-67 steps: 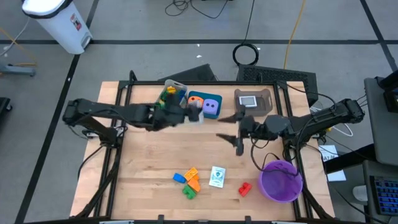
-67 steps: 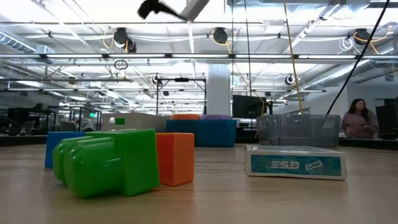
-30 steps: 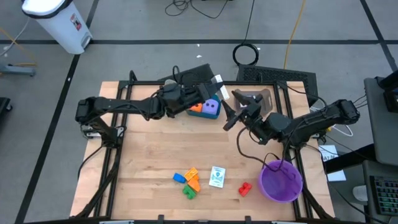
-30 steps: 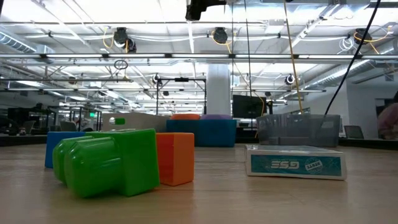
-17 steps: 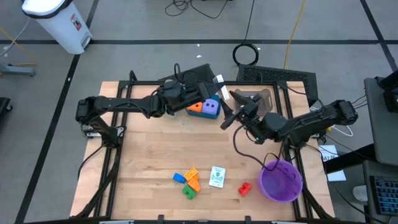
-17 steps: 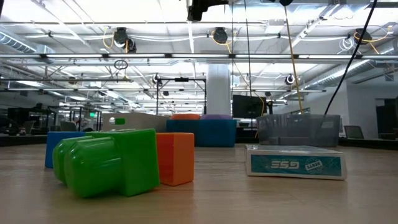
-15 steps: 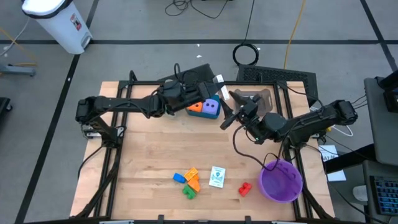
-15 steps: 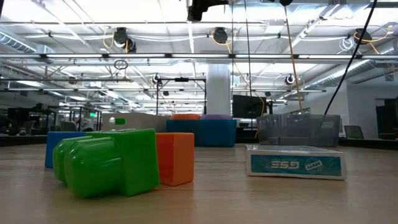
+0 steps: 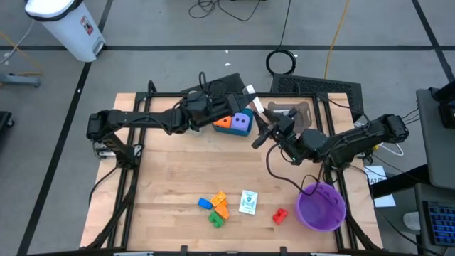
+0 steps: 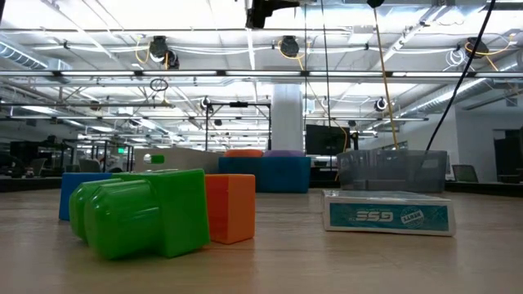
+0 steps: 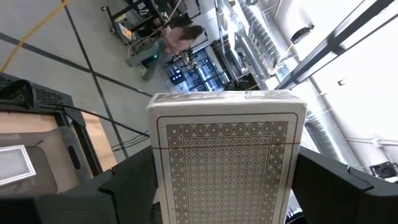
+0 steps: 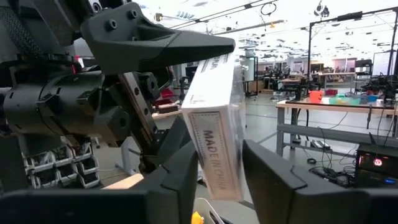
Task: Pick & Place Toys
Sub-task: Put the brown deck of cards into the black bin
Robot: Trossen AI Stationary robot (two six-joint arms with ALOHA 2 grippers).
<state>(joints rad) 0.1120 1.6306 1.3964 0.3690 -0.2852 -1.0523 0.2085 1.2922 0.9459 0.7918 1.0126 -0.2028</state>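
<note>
high view: left gripper (image 9: 242, 94) holds a card pack (image 9: 251, 93) aloft, right gripper (image 9: 259, 124) just beside.
left wrist view: pack clamped between its fingers.
right wrist view: right fingers (image 12: 176, 175) close around the pack's end; a mistimed release could drop it.

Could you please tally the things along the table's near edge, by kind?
Bricks: 5
Card pack: 1
Bowl: 1
Total: 7
</note>
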